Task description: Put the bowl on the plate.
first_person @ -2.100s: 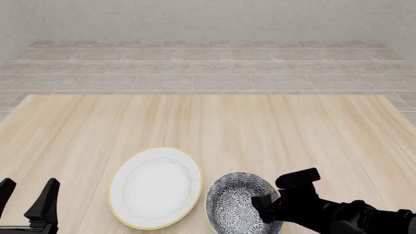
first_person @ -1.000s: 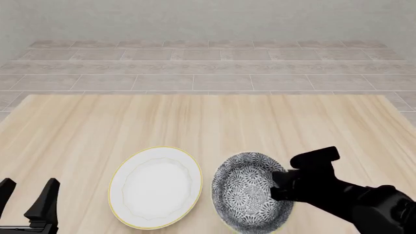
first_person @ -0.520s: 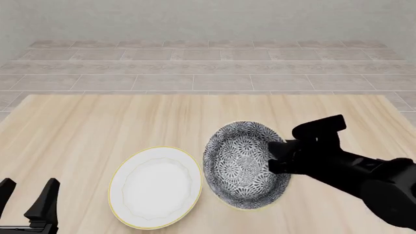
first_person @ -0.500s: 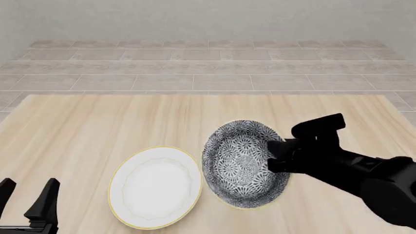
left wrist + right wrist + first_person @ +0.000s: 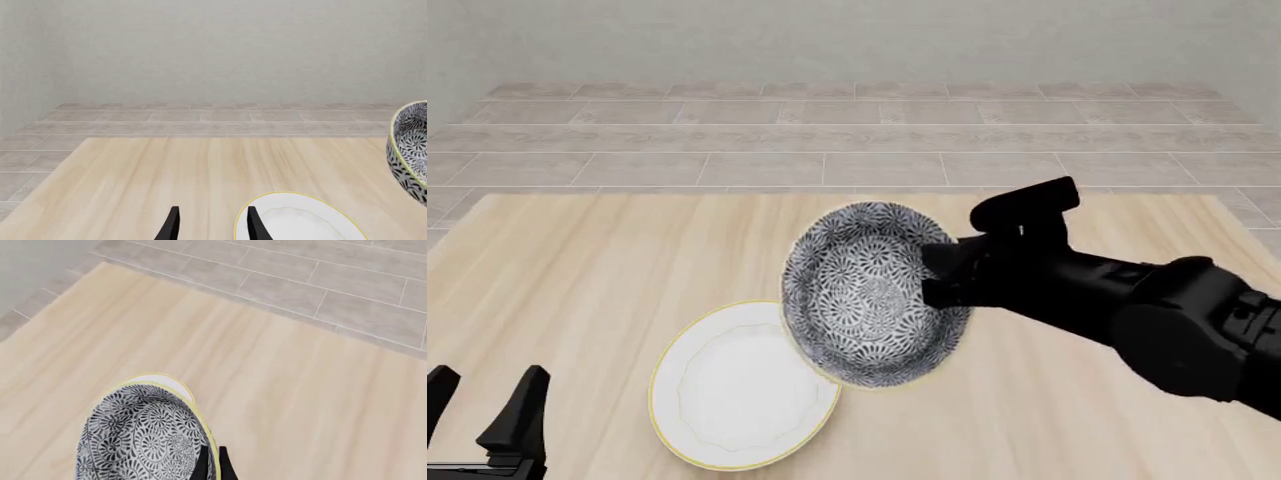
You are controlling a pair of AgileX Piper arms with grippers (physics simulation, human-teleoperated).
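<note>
- My right gripper (image 5: 941,280) is pinched on the bowl's right rim; in the right wrist view the fingers (image 5: 212,465) sit tight either side of the rim edge.
- Patterned bowl (image 5: 868,292) is held up off the wooden table (image 5: 614,250), tipped so its inside faces the front cam. Its lower left edge overlaps the white plate (image 5: 734,385) in that view, but it's not down on it.
- Left gripper (image 5: 487,425) idle at the near left corner, fingers spread, holding nothing.
- Risk 1: it's a one-sided rim pinch w/ the bowl tilted, so I judge it could swing or slip out if I move fast.
- Risk 2: lowering while tipped means the low edge hits the plate first and may shove it or land off-centre.
- Risk 3: letting go too high, so the bowl rocks off the plate.
</note>
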